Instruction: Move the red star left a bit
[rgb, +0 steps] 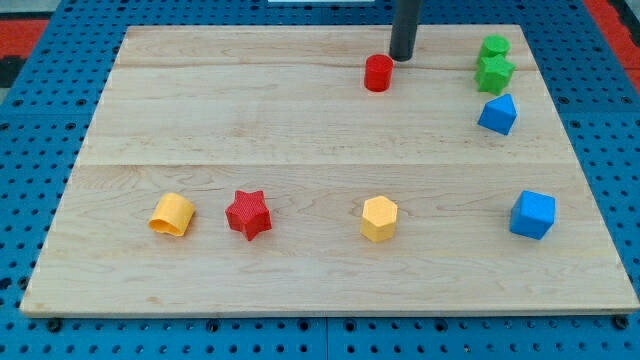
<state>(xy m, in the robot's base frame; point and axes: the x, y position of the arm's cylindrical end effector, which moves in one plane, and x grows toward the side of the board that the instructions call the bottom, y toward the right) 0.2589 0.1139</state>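
Note:
The red star lies on the wooden board in the lower left part of the view. A yellow block lies just to its left, with a small gap between them. My tip is far from the star, near the view's top, just up and right of a red cylinder.
A yellow hexagon block lies right of the star. Two green blocks sit at the top right, a blue block below them, and a blue cube at the lower right.

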